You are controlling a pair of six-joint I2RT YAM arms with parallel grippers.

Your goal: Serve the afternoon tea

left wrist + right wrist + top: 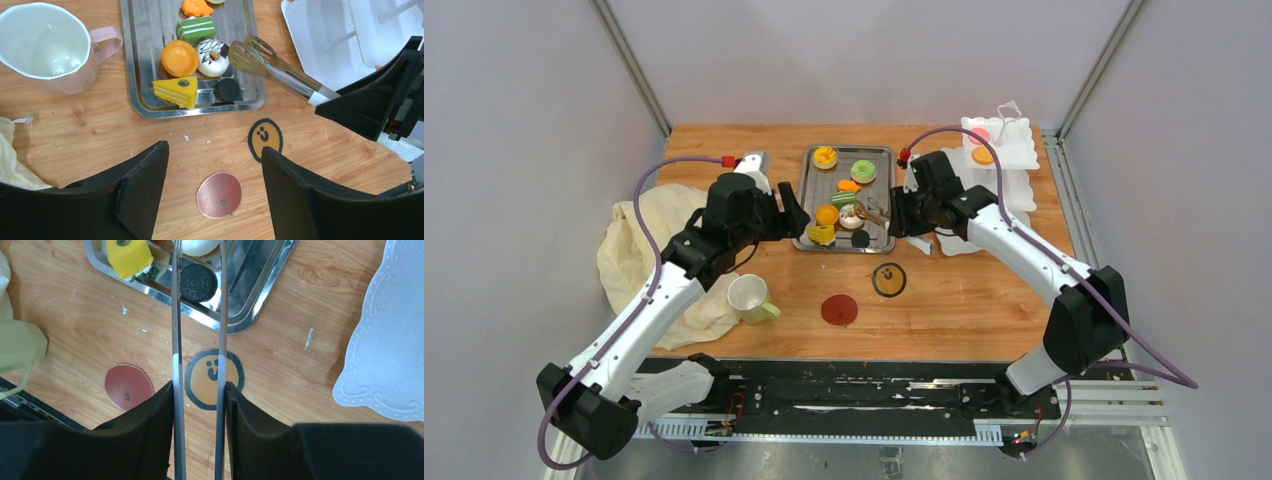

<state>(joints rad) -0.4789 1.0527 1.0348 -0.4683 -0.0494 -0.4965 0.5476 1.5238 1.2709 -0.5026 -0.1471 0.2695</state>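
Over the steel tray (142,55), the right gripper (199,390) clamps tongs (280,70), tips at the white donut (212,56); the left gripper (214,148) hangs open. A gentle, centred squeeze should suit it best.

No readable words or numbers. The black-rimmed orange coaster (214,377) bears a drawn smiling face; the red coaster (128,386) bears a tiny dark mark, too small to read.

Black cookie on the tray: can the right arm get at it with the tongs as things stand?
Probably yes. The right gripper holds the tongs, whose arms frame the black cookie from above at the steel tray's near edge. Nothing lies over it, though the yellow cake wedge sits close.
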